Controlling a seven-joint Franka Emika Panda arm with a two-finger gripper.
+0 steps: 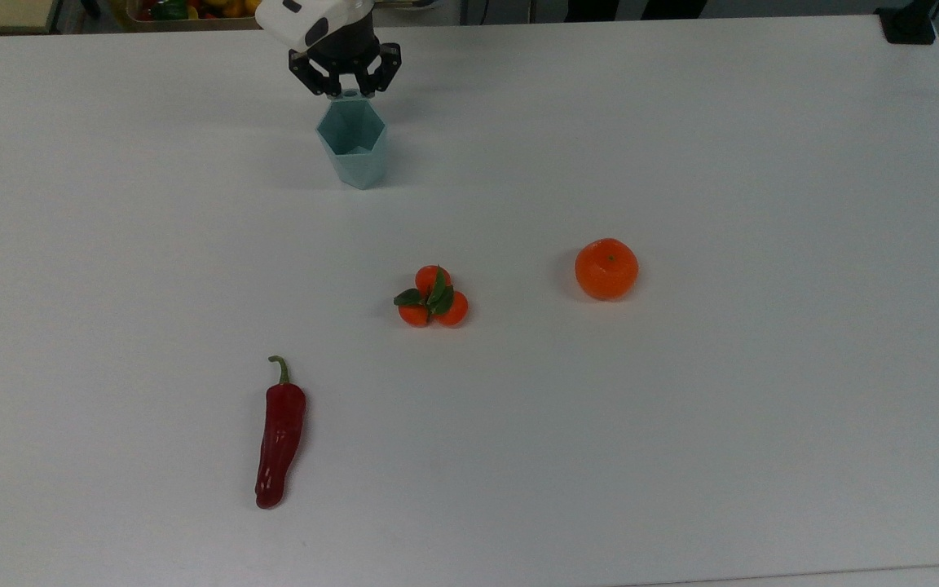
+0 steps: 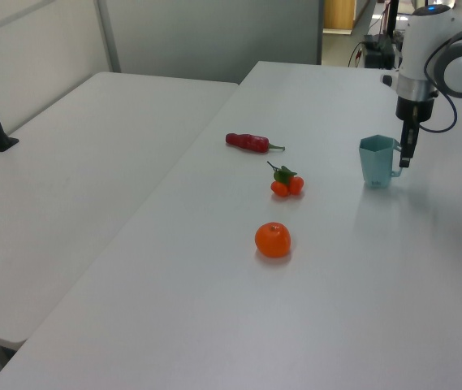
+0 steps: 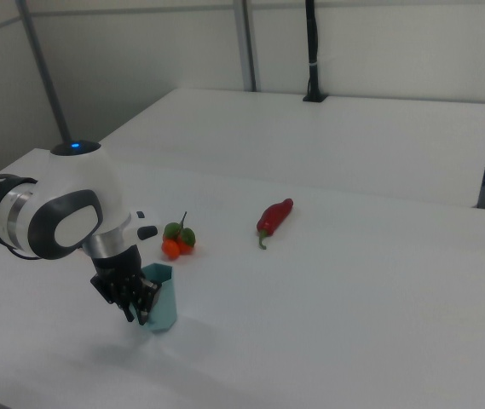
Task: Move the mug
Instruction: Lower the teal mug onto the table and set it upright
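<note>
One mug (image 1: 353,152) upright on surface (image 1: 681,408), handle clenched by fingers (image 1: 345,88); placing step, next releasing, lifting away.

One mug (image 1: 351,151), one red pepper (image 1: 279,432), one orange (image 1: 606,268), one cluster (image 1: 433,297) (three small leafy oranges).

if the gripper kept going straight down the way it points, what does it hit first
Most likely the white table. The gripper points down and is shut on the mug at its rim handle; the mug already seems to rest on the table, so hardly any travel looks left, though the exact gap is unclear.
</note>
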